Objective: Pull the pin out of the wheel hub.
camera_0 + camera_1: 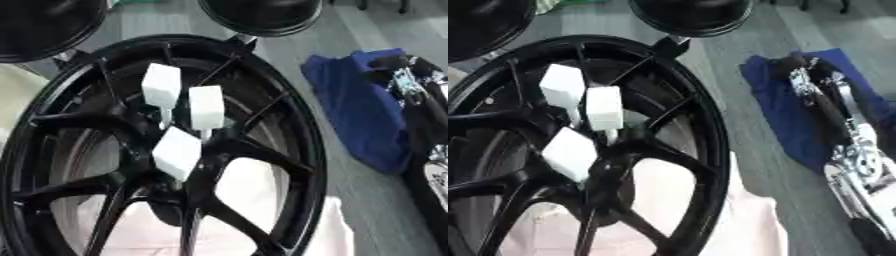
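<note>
Wheel hub with white-capped pins (right hand blurred, grip unreadable).

The floor is grey, laid in long planks or strips that run away toward the far end of the room. A blue cloth lies crumpled on it off to the right. At the top, 2 big round black shapes sit beyond the wheel, 1 at the left corner. Light is soft and even, with no hard shadows.
</note>
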